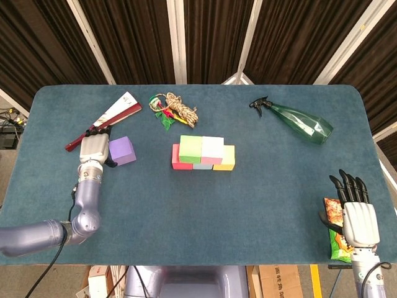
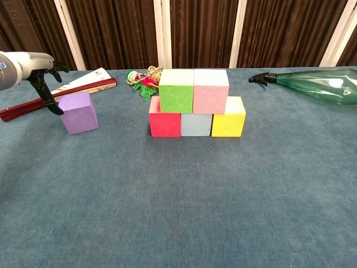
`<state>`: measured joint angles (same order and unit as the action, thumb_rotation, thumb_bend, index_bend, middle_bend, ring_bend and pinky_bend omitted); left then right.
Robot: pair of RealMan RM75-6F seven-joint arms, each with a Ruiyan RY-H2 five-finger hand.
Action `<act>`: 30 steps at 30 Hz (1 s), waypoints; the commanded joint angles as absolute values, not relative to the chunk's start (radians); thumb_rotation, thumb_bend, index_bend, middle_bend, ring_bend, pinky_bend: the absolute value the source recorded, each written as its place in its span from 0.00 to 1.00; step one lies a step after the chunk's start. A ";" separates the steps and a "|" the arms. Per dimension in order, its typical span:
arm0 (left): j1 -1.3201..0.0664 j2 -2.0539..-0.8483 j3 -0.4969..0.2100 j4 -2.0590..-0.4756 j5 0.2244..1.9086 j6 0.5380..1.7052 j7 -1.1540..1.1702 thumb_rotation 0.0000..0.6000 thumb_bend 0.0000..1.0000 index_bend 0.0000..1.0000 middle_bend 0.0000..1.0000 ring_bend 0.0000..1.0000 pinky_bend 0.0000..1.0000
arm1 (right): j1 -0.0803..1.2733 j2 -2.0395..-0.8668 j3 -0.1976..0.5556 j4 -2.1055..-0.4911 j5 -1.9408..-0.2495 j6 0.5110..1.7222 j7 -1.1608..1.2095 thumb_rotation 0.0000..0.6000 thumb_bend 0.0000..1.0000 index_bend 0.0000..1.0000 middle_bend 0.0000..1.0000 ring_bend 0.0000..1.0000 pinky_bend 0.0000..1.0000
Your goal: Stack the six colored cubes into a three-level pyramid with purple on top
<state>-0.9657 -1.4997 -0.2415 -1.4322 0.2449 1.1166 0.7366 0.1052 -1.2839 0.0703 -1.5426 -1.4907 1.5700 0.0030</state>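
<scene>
Six cubes are on the table (image 1: 260,205). Five are already built up near the middle: a bottom row of three — the red cube (image 2: 164,124), the grey-blue cube (image 2: 196,125) and the yellow cube (image 2: 228,118) — touching side by side, with two on top, the green cube (image 2: 176,90) and the pink cube (image 2: 211,91), also touching. The sixth, the purple cube (image 1: 122,150), stands alone on the cloth to the left of the stack, well apart from it.

There are two hands. The left hand (image 1: 93,148) sits just beside the purple cube on its outer side, its dark fingers (image 2: 51,100) reaching down next to the cube's left face; whether they touch it cannot be told, and the hand holds nothing. The right hand (image 1: 358,217) hovers at the table's near right corner with its fingers spread straight, empty, over one snack packet (image 1: 335,236) at the edge.

Along the far side lie one folded fan (image 1: 105,119), one bundle of rope (image 1: 175,109) and one green spray bottle (image 1: 296,123) on its side — all clear of the stack. Bare cloth runs wide in front of the cubes and between the stack and the right edge.
</scene>
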 commanded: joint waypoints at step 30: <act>-0.951 -1.668 -0.293 -1.192 0.309 1.034 0.726 1.00 0.22 0.18 0.25 0.00 0.00 | 0.091 -1.277 0.094 -1.572 -1.473 1.543 0.009 1.00 0.25 0.14 0.05 0.05 0.00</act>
<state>-0.9525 -1.6674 -0.2912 -1.1925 0.3080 1.0349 0.7267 0.0910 -1.2766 0.0938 -1.5720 -1.4733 1.5434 0.0092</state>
